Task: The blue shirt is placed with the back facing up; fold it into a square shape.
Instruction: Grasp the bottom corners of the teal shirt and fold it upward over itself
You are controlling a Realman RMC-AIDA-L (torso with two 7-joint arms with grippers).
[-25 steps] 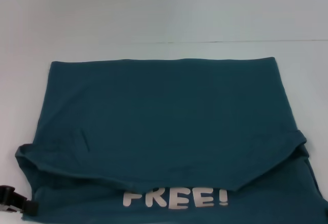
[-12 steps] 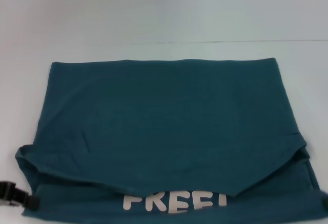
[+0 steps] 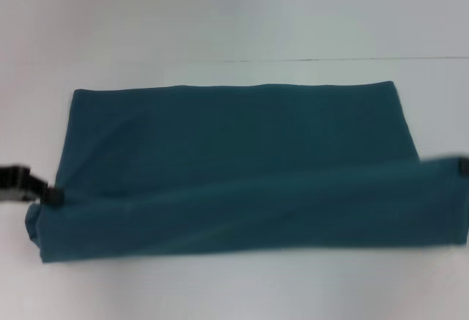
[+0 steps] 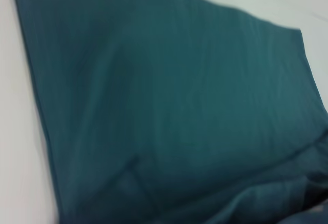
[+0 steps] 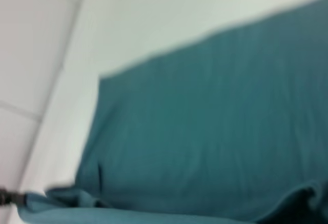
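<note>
Left fingers, right fingers pinch one blue shirt fold.

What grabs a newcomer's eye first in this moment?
The blue shirt fills the middle of the white table, its near edge lifted into a long fold across the front. The left gripper pinches the fold's left end and the right gripper its right end, at the view's edges.

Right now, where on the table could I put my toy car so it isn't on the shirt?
The white table is bare beyond the blue shirt's far edge, and in a strip in front of its near fold. The shirt fills the middle. Its near corners are crowded: the left gripper holds one, the right gripper sits at the other.
</note>
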